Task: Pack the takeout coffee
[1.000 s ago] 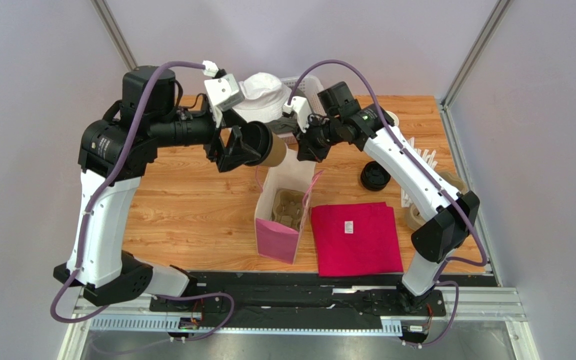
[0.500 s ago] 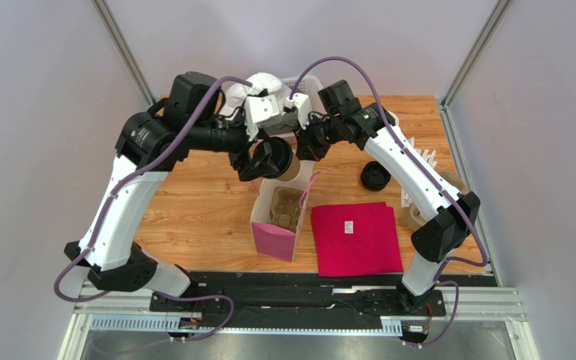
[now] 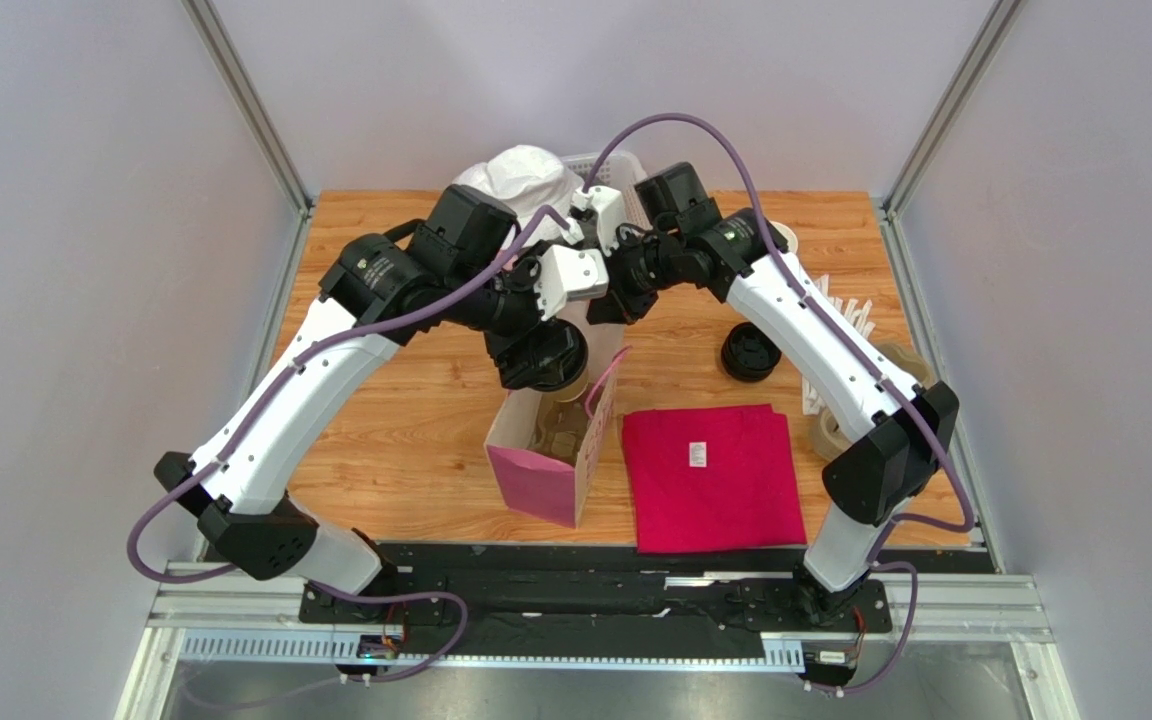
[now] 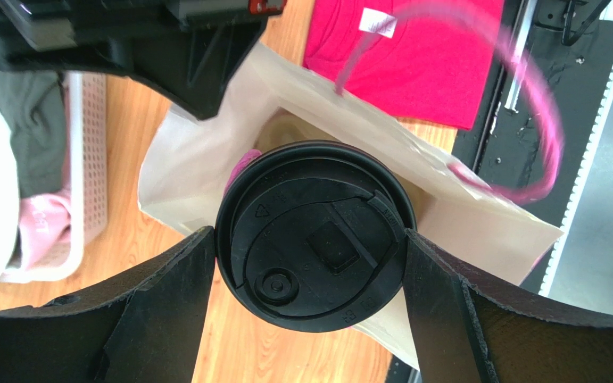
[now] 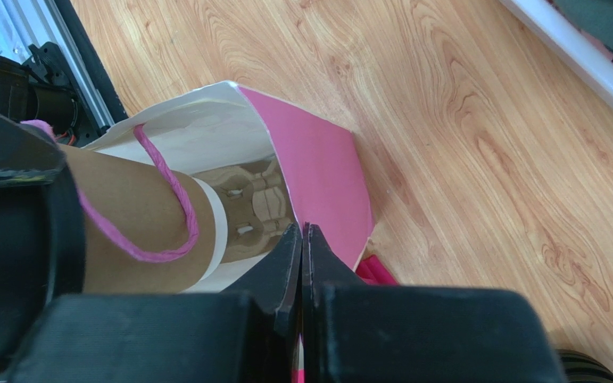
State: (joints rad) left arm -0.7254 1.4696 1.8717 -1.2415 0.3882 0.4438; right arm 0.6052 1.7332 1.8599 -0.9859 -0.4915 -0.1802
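Observation:
The takeout coffee, a tan paper cup with a round black lid, hangs upright over the mouth of the pink paper bag. My left gripper is shut on it, one finger on each side at the lid. The right wrist view shows the cup's tan side partly inside the bag, with a pink handle cord across it. A cardboard cup carrier lies at the bag's bottom. My right gripper is shut on the bag's far rim, beside the cup.
A folded red cloth lies right of the bag. A stack of black lids stands further right. A white basket with clothes and a white hat sit at the table's back.
My left arm has swung right and down, turning the coffee a little more upright over the bag's mouth. The bag's base has slid a little left. The right arm has stayed put.

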